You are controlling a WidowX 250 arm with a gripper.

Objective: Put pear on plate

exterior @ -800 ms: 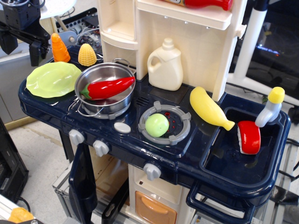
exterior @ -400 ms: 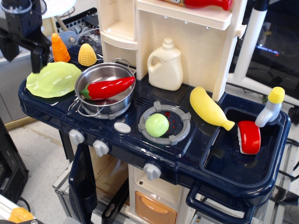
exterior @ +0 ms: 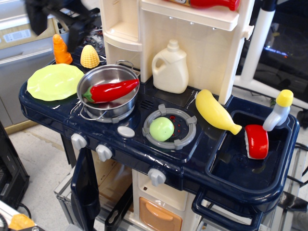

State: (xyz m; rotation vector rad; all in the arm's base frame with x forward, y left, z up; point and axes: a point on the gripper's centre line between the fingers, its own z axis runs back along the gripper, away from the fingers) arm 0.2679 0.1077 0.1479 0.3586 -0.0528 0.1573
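The pale-green pear sits inside the grey burner ring on the dark blue toy stove. The lime-green plate lies flat and bare at the far left of the counter, left of the steel pot. My gripper is a dark, motion-blurred shape at the top left, high above and behind the plate and far from the pear. Its two fingers stand apart with nothing between them.
The steel pot holds a red pepper between plate and pear. An orange carrot and yellow corn stand behind the plate. A cream jug, a long yellow toy, and a sink with a red item and bottle lie right.
The gripper has risen from just over the plate's back-left edge and swung to the right, now blurred above the carrot and corn. The pear and the plate have not moved.
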